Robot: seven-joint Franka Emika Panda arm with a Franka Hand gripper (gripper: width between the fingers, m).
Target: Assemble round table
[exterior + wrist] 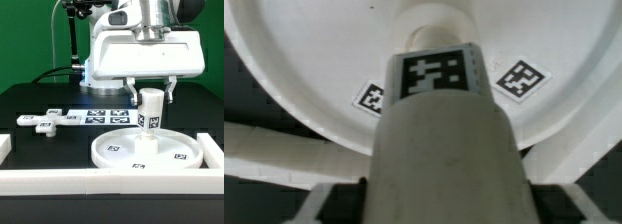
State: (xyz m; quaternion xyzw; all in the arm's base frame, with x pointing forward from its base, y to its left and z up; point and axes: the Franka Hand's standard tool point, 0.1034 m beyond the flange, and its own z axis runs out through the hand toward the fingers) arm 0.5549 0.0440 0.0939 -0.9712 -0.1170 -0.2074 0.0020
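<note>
The large rimmed round disc [142, 151] lies flat on the black table near the front wall. My gripper [151, 98] is shut on the short cylinder leg [150, 110] and holds it upright over the disc's centre, its lower end at or just above the disc. In the wrist view the leg [441, 120] runs away from the camera between my fingers [345, 200], its tagged end over the disc [331, 60]. The cross-shaped foot piece [42, 121] lies on the table toward the exterior view's left.
The marker board [108, 116] lies flat behind the disc. A white border wall [110, 180] runs along the front and up the side on the exterior view's right [212, 152]. The arm's base [105, 60] stands behind.
</note>
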